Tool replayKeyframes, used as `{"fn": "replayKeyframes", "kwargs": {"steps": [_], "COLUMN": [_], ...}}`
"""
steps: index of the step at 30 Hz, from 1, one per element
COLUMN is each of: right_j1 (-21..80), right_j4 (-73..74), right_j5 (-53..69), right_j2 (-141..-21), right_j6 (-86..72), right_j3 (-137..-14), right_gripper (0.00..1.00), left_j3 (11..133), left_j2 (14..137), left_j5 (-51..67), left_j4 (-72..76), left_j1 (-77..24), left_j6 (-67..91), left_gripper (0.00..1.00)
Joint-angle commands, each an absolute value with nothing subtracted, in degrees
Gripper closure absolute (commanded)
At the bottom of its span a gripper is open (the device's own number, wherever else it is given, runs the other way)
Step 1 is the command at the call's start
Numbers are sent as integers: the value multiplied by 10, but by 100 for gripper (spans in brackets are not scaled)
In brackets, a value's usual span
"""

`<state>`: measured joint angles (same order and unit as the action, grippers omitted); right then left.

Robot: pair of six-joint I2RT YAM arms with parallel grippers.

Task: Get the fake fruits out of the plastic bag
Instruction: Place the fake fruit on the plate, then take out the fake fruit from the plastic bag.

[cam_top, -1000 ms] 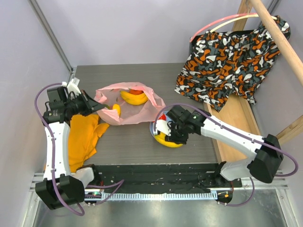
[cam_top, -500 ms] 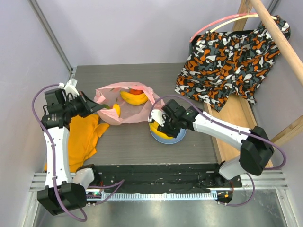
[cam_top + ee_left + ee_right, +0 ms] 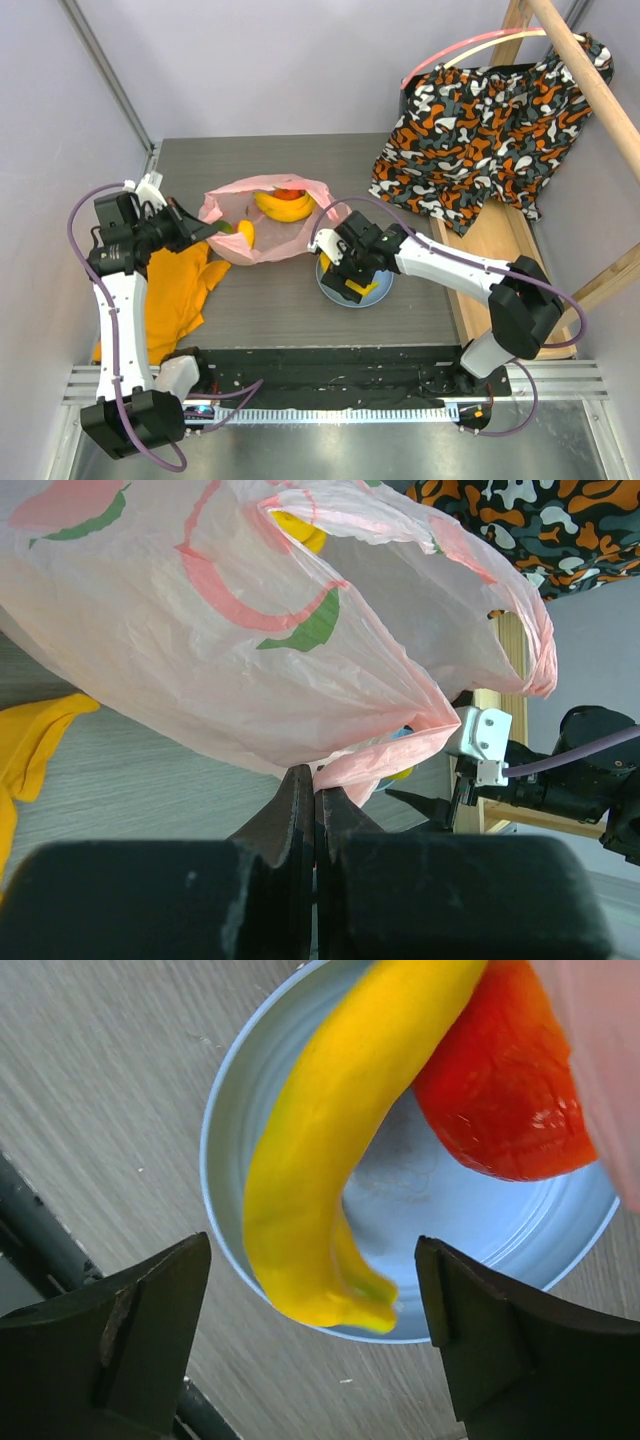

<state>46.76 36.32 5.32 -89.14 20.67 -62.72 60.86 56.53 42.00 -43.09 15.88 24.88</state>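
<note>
The left jaws, pressed together, pinch the plastic bag (image 3: 200,670); the right jaws hang spread over a banana (image 3: 330,1160) and red fruit (image 3: 500,1090) on the plate (image 3: 500,1235).

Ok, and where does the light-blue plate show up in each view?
Top external: the plate is at centre, just right of the plastic bag, under the right end effector.
Left wrist: not clearly in it; the bag fills much of the upper frame and hides most of the plate.
Right wrist: fills the centre, holding a banana and a red fruit.
Shared landmark: the pink bag, probably also the blur at the right wrist view's top right.
</note>
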Motion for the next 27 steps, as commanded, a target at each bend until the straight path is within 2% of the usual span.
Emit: {"fn": "replayKeyframes", "kwargs": {"steps": [1,4,9,12,19,24,27], "right_j1": [470,470,469,470,470,473,476], "right_j4": [413,472,562,539,466,432,418], "right_j5": [93,123,240,265,177,149,82], "right_j2": [-882,-882,-911,-931,-1032,-1113,-1180], "right_j6": [200,214,262,264,285,299,296], "right_j3": [-685,-775,-962,-1023,-1049,-1098,-1155], "right_gripper": [7,5,13,19,39,41,39], "left_j3": [613,616,612,603,601,617,613], "left_j2": [563,572,582,578,551,545,541], "left_j5": [423,428,431,436,497,511,518], "left_j4": [-419,-419,-417,-416,-456,-553,-588], "left_j1": [163,164,163,163,163,162,162], "left_j6": [244,245,247,243,215,167,149], "left_gripper": [100,100,100,100,100,100,100]}}
